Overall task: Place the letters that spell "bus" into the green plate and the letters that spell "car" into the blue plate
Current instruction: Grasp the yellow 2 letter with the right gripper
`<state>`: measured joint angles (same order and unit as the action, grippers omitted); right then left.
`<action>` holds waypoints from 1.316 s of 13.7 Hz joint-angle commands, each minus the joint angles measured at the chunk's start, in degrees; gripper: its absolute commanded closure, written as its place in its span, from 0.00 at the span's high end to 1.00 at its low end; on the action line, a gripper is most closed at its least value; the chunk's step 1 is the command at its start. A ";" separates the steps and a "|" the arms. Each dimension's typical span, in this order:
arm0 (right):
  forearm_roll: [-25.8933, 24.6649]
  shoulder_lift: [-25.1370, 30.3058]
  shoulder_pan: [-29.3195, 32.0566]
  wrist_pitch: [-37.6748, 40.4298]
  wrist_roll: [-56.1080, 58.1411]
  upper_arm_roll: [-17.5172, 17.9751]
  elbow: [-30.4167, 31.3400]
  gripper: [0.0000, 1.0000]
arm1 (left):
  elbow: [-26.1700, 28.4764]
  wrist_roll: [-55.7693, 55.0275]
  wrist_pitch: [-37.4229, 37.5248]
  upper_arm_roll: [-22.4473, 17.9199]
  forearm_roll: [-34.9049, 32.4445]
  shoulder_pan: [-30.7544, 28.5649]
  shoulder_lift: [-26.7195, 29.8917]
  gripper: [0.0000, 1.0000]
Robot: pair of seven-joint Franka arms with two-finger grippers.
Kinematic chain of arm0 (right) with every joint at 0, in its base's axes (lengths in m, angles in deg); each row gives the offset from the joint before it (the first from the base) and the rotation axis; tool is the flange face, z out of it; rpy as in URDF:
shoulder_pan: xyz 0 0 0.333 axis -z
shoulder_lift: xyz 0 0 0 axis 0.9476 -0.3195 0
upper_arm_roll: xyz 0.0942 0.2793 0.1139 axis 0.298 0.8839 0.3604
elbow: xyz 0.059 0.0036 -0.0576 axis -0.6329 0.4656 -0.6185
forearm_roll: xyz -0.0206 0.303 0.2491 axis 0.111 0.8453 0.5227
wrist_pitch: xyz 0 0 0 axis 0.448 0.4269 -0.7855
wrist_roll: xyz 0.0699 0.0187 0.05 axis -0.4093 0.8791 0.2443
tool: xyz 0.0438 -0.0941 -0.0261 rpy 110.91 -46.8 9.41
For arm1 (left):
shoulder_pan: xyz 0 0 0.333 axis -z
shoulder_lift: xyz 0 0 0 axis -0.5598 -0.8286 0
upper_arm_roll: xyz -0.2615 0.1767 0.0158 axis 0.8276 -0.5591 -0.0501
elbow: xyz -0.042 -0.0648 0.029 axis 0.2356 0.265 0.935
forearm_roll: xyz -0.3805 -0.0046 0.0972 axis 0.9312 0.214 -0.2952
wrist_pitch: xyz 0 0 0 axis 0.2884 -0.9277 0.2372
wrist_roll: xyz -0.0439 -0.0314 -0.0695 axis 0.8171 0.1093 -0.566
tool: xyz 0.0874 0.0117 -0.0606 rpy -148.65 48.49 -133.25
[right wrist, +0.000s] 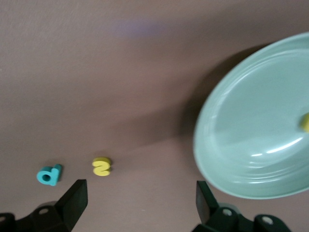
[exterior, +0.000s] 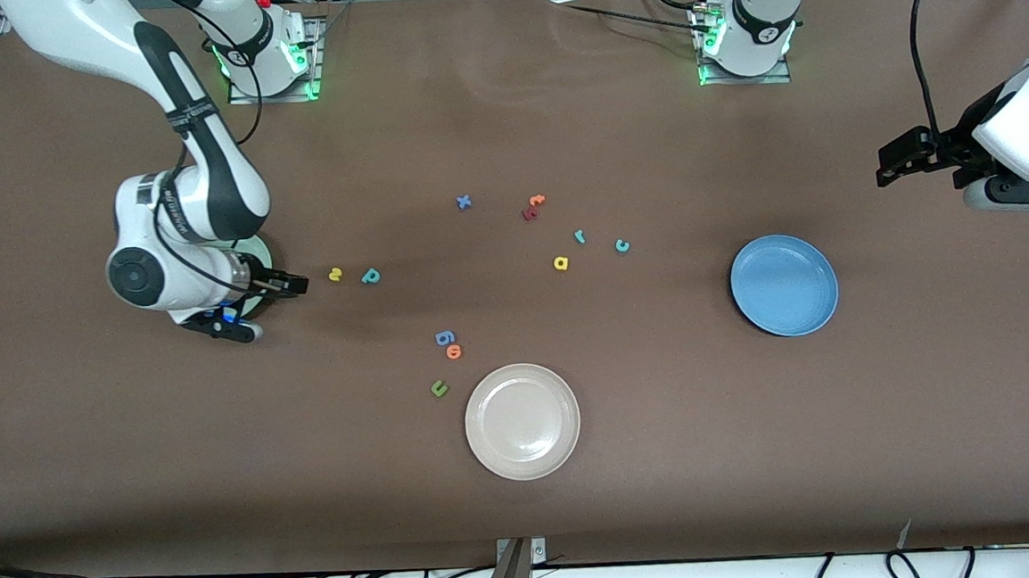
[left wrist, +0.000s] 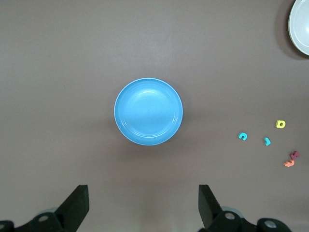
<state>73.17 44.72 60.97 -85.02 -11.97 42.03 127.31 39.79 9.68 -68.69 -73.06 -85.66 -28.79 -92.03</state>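
My right gripper is open and holds nothing, low beside the green plate, which the arm mostly hides in the front view. A yellow letter lies in that plate, cut off by the picture's edge. The yellow "s" and teal letter lie on the table just past its fingertips. The teal "c", teal "r" and yellow "a" lie mid-table. My left gripper waits open, high at the left arm's end, near the bare blue plate.
A beige-white plate sits nearest the front camera. Beside it lie a dark green "u", an orange "o" and a blue letter. An orange "t", a dark red letter and a blue "x" lie farther back.
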 commanded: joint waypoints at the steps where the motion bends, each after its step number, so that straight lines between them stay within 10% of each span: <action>1: 0.74 0.07 0.12 -6.51 -5.67 3.36 4.40 0.99 | -0.16 1.40 0.76 -0.06 -1.12 0.29 0.24 1.00; 9: 0.65 -0.90 -2.34 -18.58 -7.44 4.08 10.92 0.96 | -0.16 1.49 0.76 -0.06 -1.12 0.55 0.15 1.00; 18: 0.48 -1.68 -2.78 -19.81 -7.36 4.08 11.18 0.42 | -0.69 0.70 -0.64 0.82 -0.77 0.12 -3.70 1.00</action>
<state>73.17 42.92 58.50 -103.66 -18.84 46.11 137.58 39.84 9.79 -68.83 -72.17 -85.66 -28.64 -93.71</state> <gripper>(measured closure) 0.493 0.000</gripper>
